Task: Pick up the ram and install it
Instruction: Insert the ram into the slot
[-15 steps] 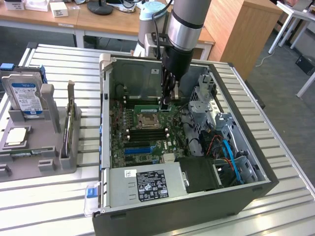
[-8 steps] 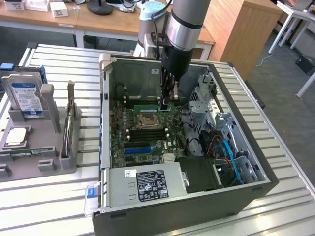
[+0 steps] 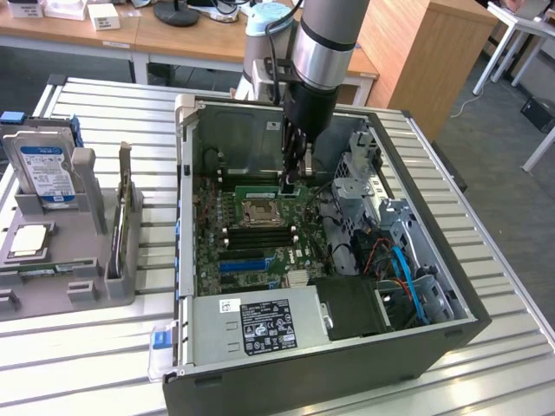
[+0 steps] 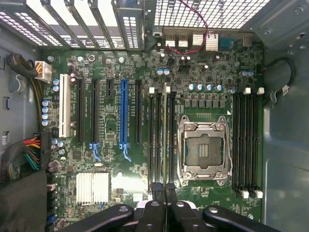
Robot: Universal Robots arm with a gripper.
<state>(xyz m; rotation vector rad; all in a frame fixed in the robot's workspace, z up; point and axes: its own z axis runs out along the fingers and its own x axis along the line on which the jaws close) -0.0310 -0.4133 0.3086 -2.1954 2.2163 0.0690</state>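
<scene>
Now | jaws pinching ram [image 4: 166, 130] edge-on | lower edge hidden, seating unclear

Silver-grey arm [image 3: 325, 35] with pale blue joint cap, black wrist, black jaws.

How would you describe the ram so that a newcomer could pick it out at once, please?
Inside the open computer case, find the motherboard's square CPU socket. Long black memory slots flank it; the ram stands on edge in one group, held by the gripper, the only green stick among them.
</scene>
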